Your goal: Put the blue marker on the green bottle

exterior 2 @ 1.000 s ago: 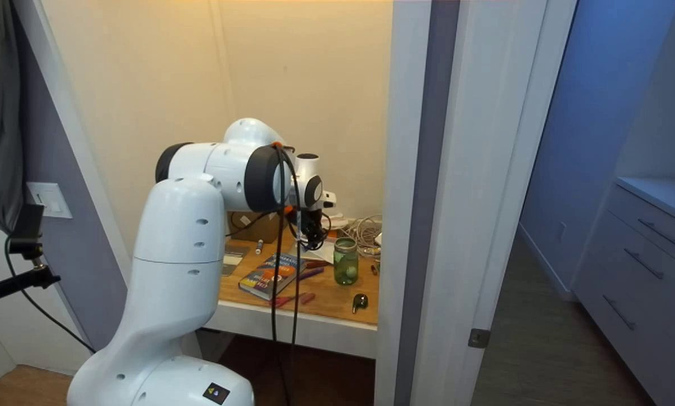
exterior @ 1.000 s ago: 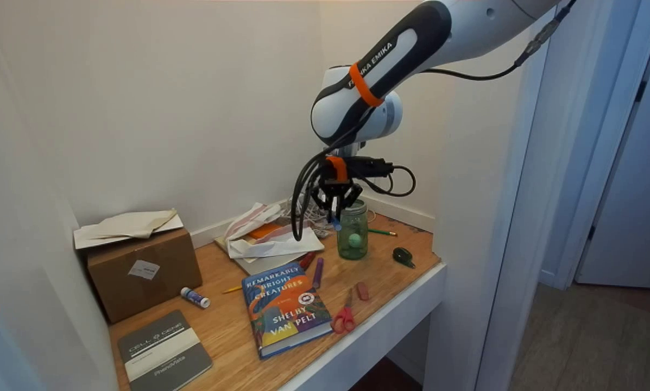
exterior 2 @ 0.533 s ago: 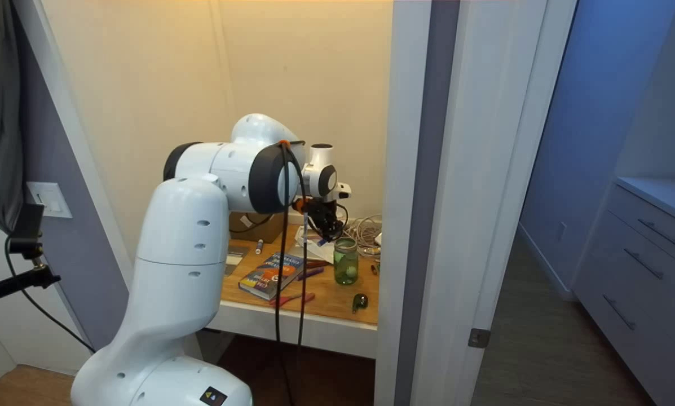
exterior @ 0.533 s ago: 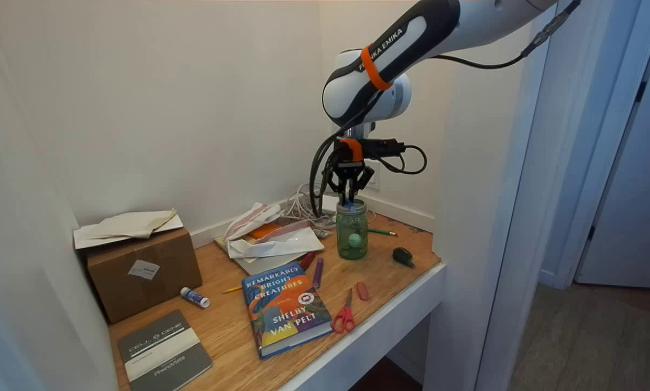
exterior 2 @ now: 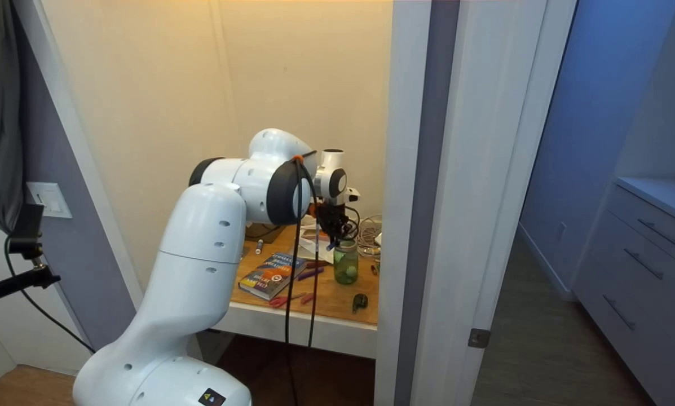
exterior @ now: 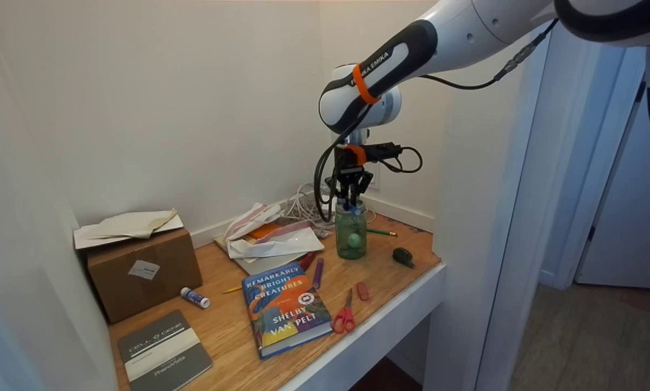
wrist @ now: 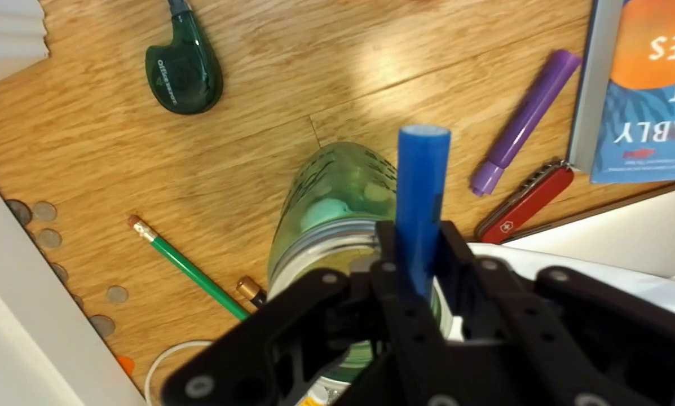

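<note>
Grips blue cylindrical marker (wrist: 422, 175) in black pincer (wrist: 419, 231), now shifted toward two o'clock above green glass bottle (exterior: 351, 228); likely nears placing.

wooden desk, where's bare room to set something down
Bare wood: between the gray notebook and the Remarkably Bright Creatures novel, and between the Office Depot correction tape and purple marker. Crowded: near the wall (cables, papers) and the green glass jar (claw, blue marker).
</note>
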